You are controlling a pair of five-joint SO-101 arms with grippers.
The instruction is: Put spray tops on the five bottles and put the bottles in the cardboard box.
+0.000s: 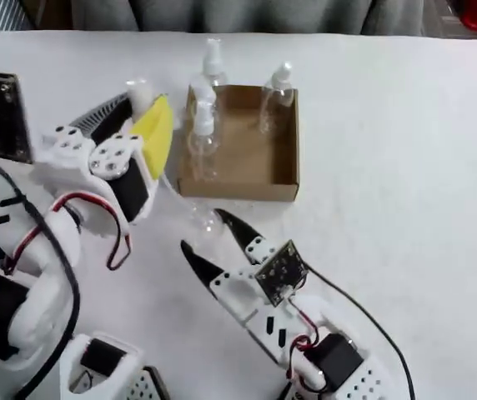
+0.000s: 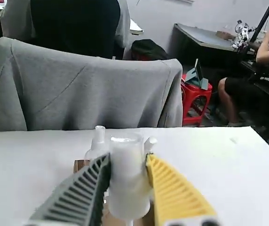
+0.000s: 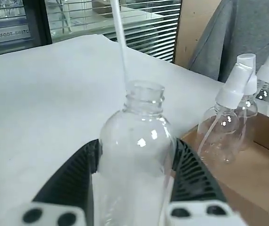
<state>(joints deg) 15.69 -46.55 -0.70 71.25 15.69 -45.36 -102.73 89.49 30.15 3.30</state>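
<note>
Right pincer [image 1: 202, 228] pinching an uncapped bottle [image 3: 134, 150] just beside the box [image 1: 238, 190].
We see our left pincer [image 2: 127, 162] clamping a spray top [image 2: 125, 186] near that box.

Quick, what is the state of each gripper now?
Left gripper: shut on the spray top.
Right gripper: shut on the uncapped bottle.
</note>
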